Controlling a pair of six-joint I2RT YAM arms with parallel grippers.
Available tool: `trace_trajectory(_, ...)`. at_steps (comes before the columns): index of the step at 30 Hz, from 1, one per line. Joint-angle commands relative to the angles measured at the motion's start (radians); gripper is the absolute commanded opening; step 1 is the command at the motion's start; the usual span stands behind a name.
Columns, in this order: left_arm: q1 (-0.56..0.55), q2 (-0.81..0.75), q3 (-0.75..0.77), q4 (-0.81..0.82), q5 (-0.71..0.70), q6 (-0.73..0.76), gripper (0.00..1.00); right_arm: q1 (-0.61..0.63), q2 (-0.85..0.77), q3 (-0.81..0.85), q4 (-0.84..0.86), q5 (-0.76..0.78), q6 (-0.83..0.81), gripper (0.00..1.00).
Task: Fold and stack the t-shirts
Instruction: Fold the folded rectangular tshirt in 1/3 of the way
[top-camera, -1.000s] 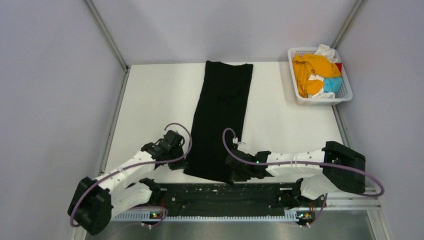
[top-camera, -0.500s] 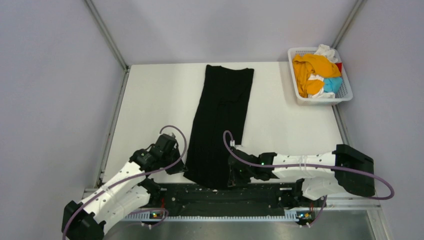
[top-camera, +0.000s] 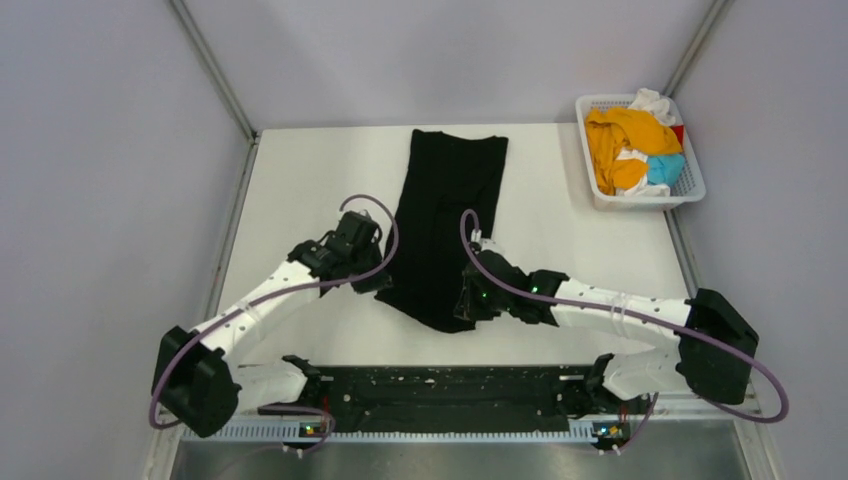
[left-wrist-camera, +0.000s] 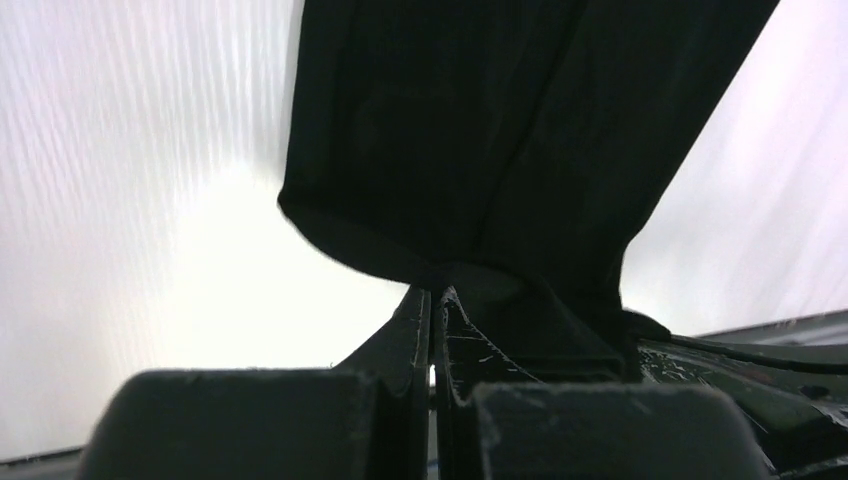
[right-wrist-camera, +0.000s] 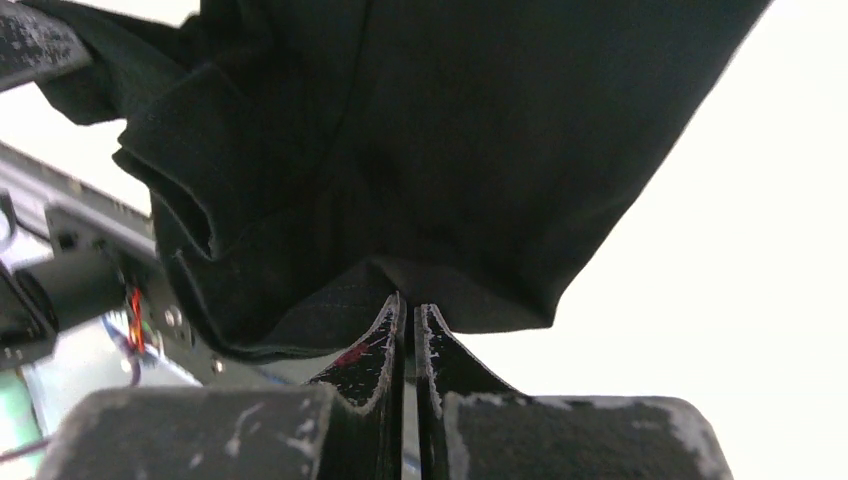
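Observation:
The large black t-shirt lies folded into a long strip down the middle of the white table. My left gripper is shut on the strip's near left corner. My right gripper is shut on its near right corner. Both hold the near end lifted off the table, and the cloth sags between them. The left wrist view shows the black cloth pinched at the fingertips. The right wrist view shows the black cloth pinched the same way. Orange, white, light blue and red shirts lie heaped in the basket.
The white lattice basket stands at the table's far right corner. Grey walls close in the left, back and right sides. A black rail runs along the near edge between the arm bases.
Both grippers have moved away from the near edge toward the table's middle, carrying the near end of the black t-shirt up and over. The strip on the table looks shorter.

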Motion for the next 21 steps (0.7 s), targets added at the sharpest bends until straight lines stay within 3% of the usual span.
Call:
trace_trajectory(1, 0.038, 0.133, 0.157, 0.086, -0.042, 0.078, 0.0, -0.123, 0.001, 0.091, 0.012, 0.005, -0.132, 0.0)
trace_trajectory(12, 0.167, 0.471, 0.457, 0.152, 0.047, 0.184, 0.0, -0.414, 0.164, 0.243, 0.086, -0.163, -0.38, 0.0)
trace_trajectory(21, 0.223, 0.736, 0.735, 0.133, 0.122, 0.25, 0.0, -0.574, 0.282, 0.305, 0.22, -0.274, -0.41, 0.0)
